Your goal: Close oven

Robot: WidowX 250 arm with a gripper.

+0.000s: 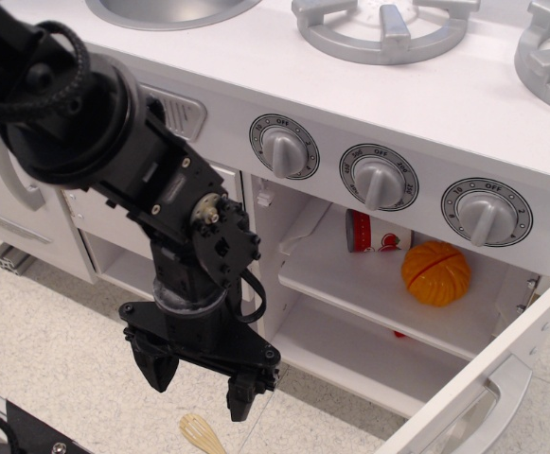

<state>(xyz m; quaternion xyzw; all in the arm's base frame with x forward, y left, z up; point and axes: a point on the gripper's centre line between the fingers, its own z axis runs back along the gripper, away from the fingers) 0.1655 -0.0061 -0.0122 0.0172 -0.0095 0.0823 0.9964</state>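
Note:
The white toy-kitchen oven stands open below three grey knobs. Its door is swung out to the lower right, seen edge-on, with its silver-grey bar handle on the outer face. My black gripper hangs pointing down in front of the cabinet, left of the oven opening and well left of the door. Its fingers are spread apart and hold nothing. My arm hides the cabinet part behind it.
Inside the oven an orange ball and a red-and-white can sit on the upper shelf. A wooden utensil lies on the floor below my gripper. A windowless cupboard door is at the left; burners and a sink are on top.

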